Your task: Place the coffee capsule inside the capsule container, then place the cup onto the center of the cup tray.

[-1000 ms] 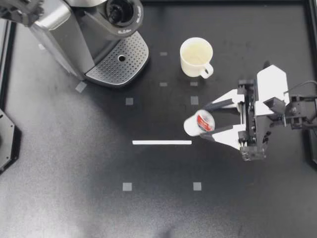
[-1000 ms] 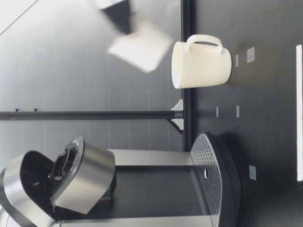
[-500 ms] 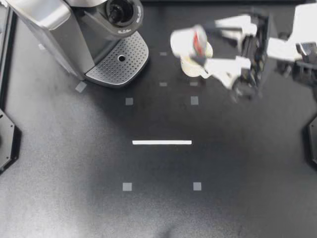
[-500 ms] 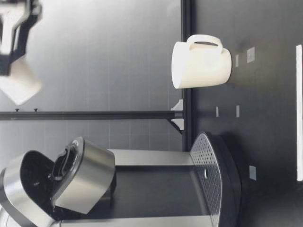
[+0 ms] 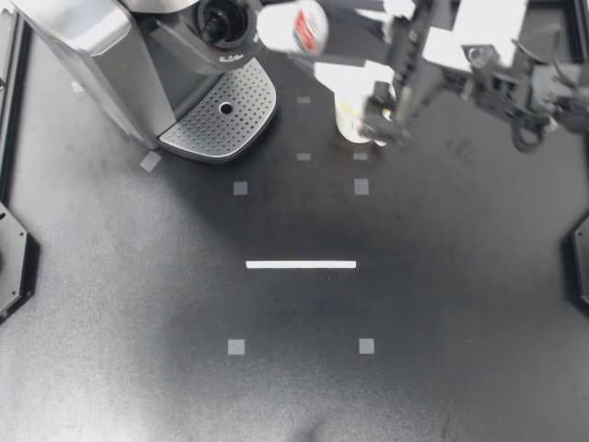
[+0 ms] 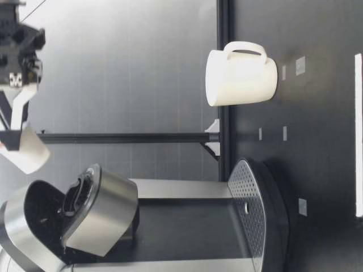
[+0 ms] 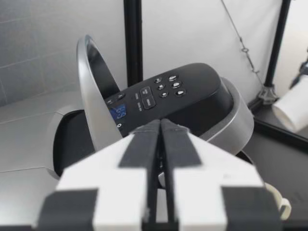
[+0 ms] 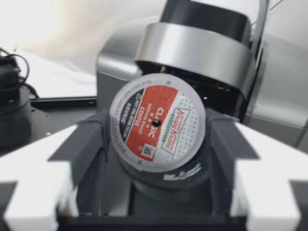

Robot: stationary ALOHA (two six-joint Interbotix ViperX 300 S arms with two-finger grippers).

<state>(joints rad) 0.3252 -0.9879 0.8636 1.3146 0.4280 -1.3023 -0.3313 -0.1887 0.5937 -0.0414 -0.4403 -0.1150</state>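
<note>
At the far left, my left gripper [image 7: 160, 129] holds nothing, its fingers pressed flat together. Just ahead of their tips stands the coffee machine [image 5: 101, 64] with its lid [image 7: 91, 96] tipped up. I judge this arm is parked there so that the other has a free run at the brew head.

The capsule container [image 5: 225, 23] lies open and bare, its dark well facing upward. Beneath it the perforated cup tray [image 5: 221, 110] carries nothing.

Just beside the container, and above it in the low view, the coffee capsule [image 5: 290, 26] is pinched between the fingers [image 8: 91, 139] of my right gripper [image 5: 313, 37], one on each flank of its body. It sits crosswise between them, foil top toward the wrist and base pointing ahead at the open well. That is probably so it can go in base first, though I think the wrist must tip down before letting go.

The capsule is a small tapered pot, white-bodied and wider at the rim. Its round foil top is red and white with a dark band and some print.

Farther right, under the right gripper's fingers, the cream cup [image 6: 241, 73] stands upright on the table [image 5: 294, 368]. It is untouched and apart from the tray, so that step is not yet begun.
</note>
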